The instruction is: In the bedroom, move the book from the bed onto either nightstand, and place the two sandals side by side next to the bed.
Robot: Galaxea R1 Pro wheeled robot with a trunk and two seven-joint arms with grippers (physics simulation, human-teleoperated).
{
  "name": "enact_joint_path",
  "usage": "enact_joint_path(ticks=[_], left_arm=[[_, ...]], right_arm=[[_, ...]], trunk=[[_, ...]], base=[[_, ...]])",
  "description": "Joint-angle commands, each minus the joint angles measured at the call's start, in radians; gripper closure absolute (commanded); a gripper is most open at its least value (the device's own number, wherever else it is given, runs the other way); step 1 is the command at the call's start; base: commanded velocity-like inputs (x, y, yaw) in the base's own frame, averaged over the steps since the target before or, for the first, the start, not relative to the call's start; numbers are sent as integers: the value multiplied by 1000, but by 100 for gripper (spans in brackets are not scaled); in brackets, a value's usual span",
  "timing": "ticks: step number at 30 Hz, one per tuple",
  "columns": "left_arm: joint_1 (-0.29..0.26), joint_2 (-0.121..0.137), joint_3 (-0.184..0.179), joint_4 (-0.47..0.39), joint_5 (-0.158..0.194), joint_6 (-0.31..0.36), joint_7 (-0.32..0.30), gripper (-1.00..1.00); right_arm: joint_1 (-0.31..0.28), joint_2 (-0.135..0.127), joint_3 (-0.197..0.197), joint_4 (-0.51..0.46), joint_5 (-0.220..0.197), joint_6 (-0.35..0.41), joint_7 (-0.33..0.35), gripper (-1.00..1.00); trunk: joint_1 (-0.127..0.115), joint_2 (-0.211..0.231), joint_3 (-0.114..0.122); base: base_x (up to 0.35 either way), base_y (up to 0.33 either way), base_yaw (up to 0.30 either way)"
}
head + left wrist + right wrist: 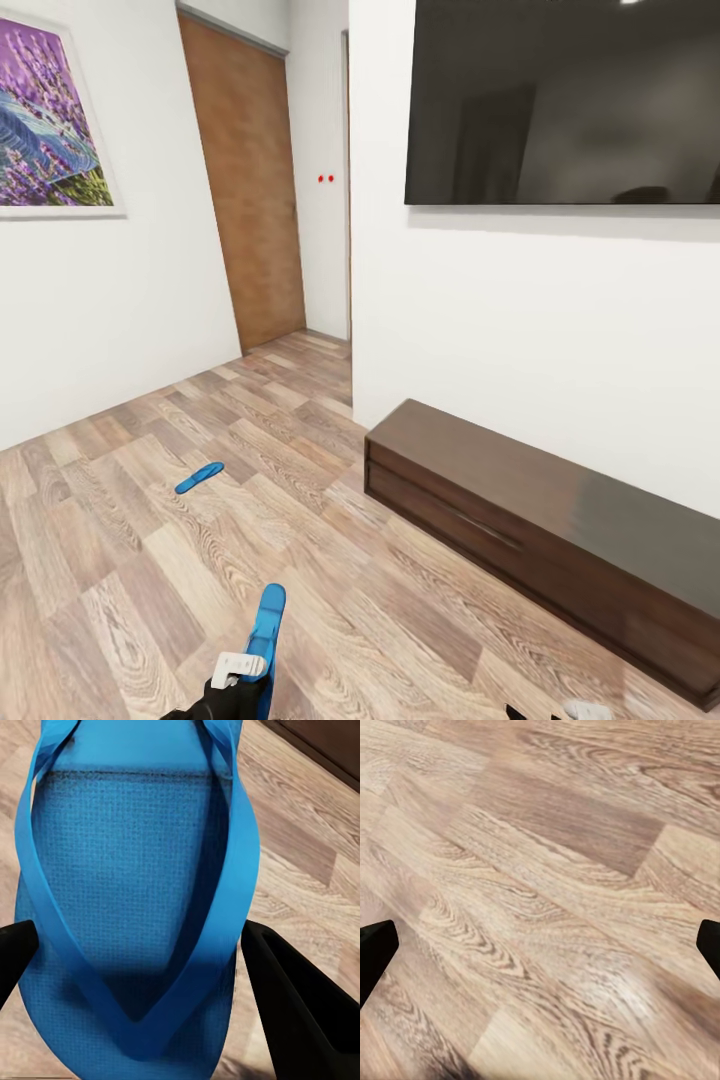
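My left gripper (252, 672) sits at the bottom of the head view, shut on one bright blue sandal (267, 622), which it holds on edge above the wood floor. In the left wrist view that sandal (127, 870) lies sole and thong strap between the black fingers (300, 1005). The second sandal (200, 477) lies flat on the floor further ahead and to the left. My right gripper (540, 945) is open over bare planks with nothing between its fingers. The book, bed and nightstands are out of view.
A long low dark-wood cabinet (540, 530) runs along the right wall under a wall-mounted black screen (565, 100). A brown door (245, 180) stands at the end of a short passage ahead. A purple picture (45, 130) hangs on the left wall.
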State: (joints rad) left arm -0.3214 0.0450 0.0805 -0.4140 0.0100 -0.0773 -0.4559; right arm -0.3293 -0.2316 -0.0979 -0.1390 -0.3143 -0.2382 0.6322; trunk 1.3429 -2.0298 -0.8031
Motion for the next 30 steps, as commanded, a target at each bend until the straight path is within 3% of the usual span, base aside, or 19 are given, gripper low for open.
enact_joint_path(ticks=[1,30], left_arm=[[-1,-1,5,1,1,-1,-7,100],[-1,-1,5,4,2,-1,-6,100]], right_arm=[[-1,0,-8,1,3,-1,6,-100],[-1,0,-9,0,3,-1,7,-100]], trunk=[[0,0,-1],[0,0,-1]], base=[[0,0,245],[0,0,290]])
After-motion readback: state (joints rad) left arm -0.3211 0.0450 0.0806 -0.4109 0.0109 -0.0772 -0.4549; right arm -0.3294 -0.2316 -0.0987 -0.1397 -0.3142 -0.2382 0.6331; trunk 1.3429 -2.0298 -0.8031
